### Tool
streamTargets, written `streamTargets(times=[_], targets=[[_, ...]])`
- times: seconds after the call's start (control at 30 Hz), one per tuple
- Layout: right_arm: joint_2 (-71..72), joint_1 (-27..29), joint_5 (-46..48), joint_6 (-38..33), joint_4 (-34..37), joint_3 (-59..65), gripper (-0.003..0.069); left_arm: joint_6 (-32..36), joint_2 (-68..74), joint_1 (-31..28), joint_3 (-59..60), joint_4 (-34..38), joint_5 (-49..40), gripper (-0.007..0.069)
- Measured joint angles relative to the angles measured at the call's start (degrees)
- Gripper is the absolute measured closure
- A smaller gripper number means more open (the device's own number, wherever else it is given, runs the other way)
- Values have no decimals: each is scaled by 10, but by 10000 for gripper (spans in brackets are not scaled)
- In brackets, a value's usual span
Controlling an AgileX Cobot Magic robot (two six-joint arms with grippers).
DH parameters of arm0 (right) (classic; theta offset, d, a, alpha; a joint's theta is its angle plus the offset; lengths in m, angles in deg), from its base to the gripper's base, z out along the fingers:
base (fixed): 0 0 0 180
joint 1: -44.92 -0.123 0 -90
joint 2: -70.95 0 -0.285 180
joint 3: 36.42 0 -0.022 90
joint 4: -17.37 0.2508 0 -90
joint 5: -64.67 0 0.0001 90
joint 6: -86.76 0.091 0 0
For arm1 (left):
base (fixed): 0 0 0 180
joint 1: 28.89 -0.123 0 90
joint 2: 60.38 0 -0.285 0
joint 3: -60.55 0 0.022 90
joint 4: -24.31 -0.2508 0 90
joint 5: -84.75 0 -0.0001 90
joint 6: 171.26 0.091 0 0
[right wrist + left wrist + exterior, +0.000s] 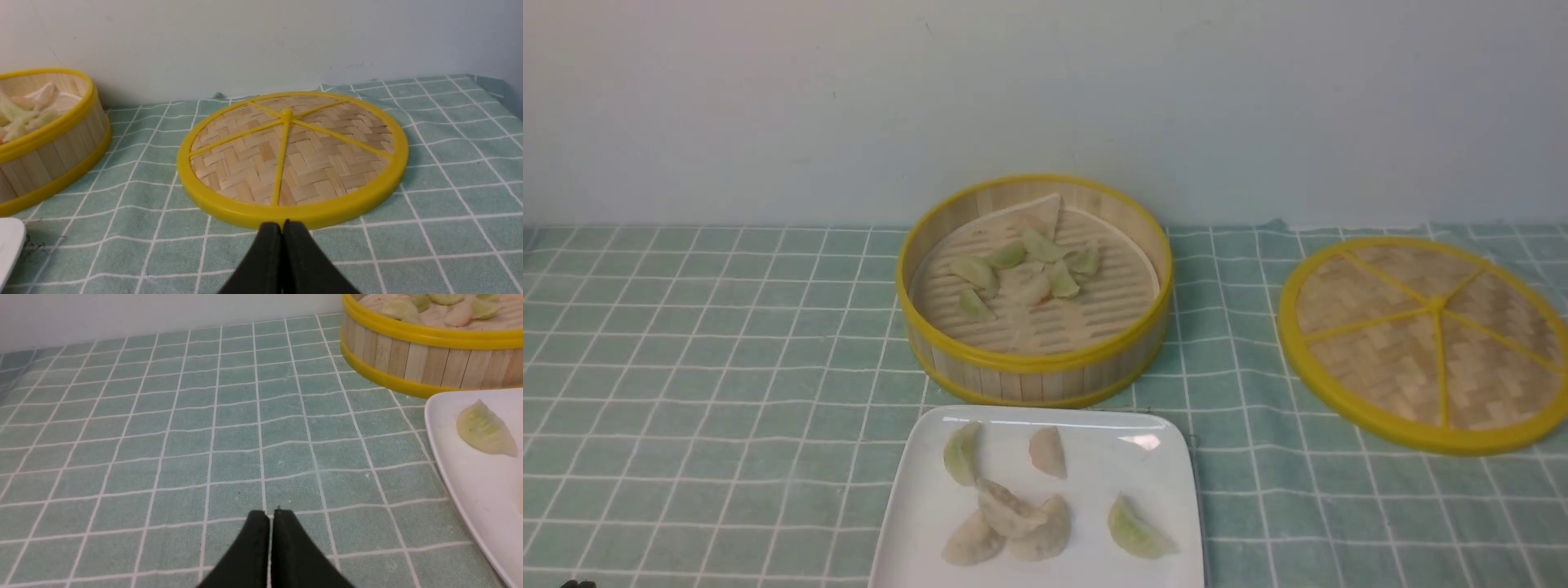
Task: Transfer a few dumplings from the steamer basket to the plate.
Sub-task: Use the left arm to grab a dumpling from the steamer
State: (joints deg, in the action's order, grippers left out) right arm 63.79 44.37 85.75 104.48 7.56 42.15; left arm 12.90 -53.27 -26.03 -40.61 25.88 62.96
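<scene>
a: on the checked cloth (686, 367) in the front view, where are the dumplings (1029, 269)?

b: a loose cluster lies on the floor of the steamer basket (1037, 377), toward its far half. six more sit on the plate (915, 514), just in front of the basket; whether the two touch i cannot tell. the woven lid (1425, 343) lies flat, well off to the right. neither arm shows here.

a: any piece standing clear?

b: one green dumpling (974, 304) lies at the cluster's left edge, its long axis running from far-left to near-right.

a: and the left wrist view?

b: the left gripper (269, 517) hangs low over bare cloth, fingers pressed together with nothing between them. the basket wall and the plate's corner show beyond it, so i judge the basket lies forward and to that arm's right.

a: the right wrist view?

b: the right gripper (282, 228) is likewise closed up and empty, its tips just short of the lid's yellow rim. the basket shows only at the picture's edge.

a: which arm goes, then?

b: my guess is the left, being nearer that green piece. it would need to part its fingers, clear the upright wall, and close across the crescent's short width.
</scene>
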Motion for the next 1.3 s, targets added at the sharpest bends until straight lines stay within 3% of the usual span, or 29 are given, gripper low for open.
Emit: streamTargets(times=[0.17, 0.27, 0.43, 0.5, 0.57, 0.67, 0.8, 0.97, 1.07, 1.17, 1.3], targets=[[0, 0, 0, 0, 0, 0, 673, 1, 0, 0, 0, 0, 6, 631], [0, 0, 0, 0, 0, 0, 673, -31, 0, 0, 1, 52, 42, 631], [0, 0, 0, 0, 0, 0, 673, -86, 0, 0, 1, 175, 148, 631], [0, 0, 0, 0, 0, 0, 673, -94, 0, 0, 1, 228, 240, 631], [0, 0, 0, -1, 0, 0, 673, -95, 0, 0, -3, 248, 310, 631], [0, 0, 0, -1, 0, 0, 673, -98, 8, 0, -54, 255, 319, 631], [0, 0, 1, -4, 0, 0, 673, -98, 104, 0, -194, 224, 202, 631], [0, 0, 1, -14, 0, 0, 673, -65, 362, 0, -412, 191, -97, 631], [0, 0, 1, -15, -1, 0, 673, -21, 485, 0, -507, 190, -231, 631], [0, 0, 1, -15, -1, 0, 673, 22, 609, 0, -573, 194, -302, 631], [0, 0, 1, -15, -1, 0, 673, 50, 716, 19, -623, 196, -317, 631]])
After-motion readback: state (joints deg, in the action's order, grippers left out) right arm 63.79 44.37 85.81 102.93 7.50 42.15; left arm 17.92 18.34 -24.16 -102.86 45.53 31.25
